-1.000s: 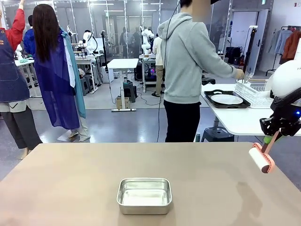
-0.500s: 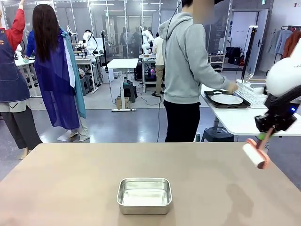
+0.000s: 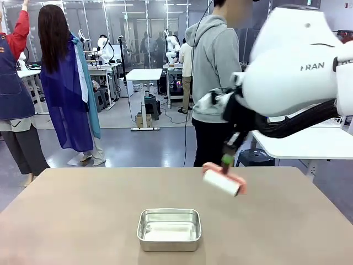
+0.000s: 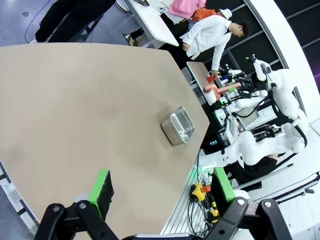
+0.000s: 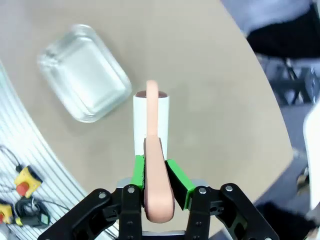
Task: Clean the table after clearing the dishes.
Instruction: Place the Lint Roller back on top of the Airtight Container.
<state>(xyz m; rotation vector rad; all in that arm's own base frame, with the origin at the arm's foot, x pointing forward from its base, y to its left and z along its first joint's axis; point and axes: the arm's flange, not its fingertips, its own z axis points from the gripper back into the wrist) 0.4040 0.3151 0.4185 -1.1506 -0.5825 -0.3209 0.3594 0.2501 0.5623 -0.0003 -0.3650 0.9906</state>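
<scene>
The right arm reaches in from the right side across the middle of the front view, its bulky white wrist tilted down — the right gripper hangs below it, green pads clamped on the pink handle of a lint roller. The left gripper has its fingers spread wide apart — nothing between them

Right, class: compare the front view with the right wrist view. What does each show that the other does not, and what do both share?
Front view alone: the white right arm reaching in.

Right wrist view alone: the yellow boxes with red buttons beside the table.

Both: the person in a grey hoodie, the right gripper, the lint roller, the steel pan and the taupe table.
</scene>
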